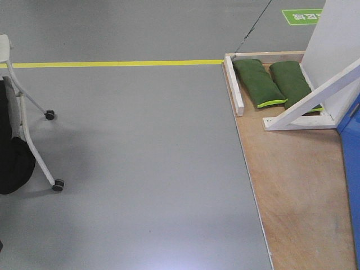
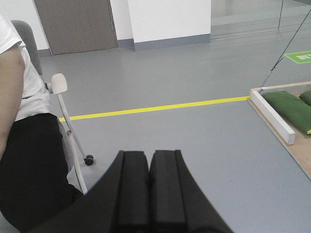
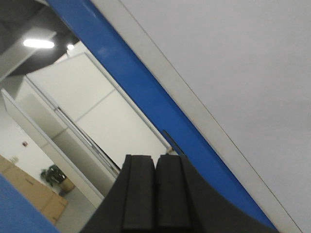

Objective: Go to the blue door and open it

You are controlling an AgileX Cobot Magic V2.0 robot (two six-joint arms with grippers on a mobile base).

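Blue shows only as a narrow strip at the right edge of the front view, where the door [image 1: 353,163] stands on a plywood surface [image 1: 298,185] laid over the grey floor [image 1: 146,169]. Behind it, a white brace [image 1: 315,101] slants down to the plywood, and two green bags [image 1: 257,81] lie side by side within a low white frame near the far corner. A yellow line [image 1: 112,63] runs across the floor to that corner. At the left stands a white chair [image 1: 28,135] on castors, well apart from the plywood; the left wrist view shows a person [image 2: 29,160] in a white shirt and black trousers seated on it. The left hand [image 2: 149,160] hangs over bare floor, its dark pads pressed together with nothing between them. The right hand [image 3: 155,162] is likewise pressed together and holds nothing; it points upward, close to the door, whose blue crosses its view as a diagonal band beside a pale panel [image 3: 233,73].
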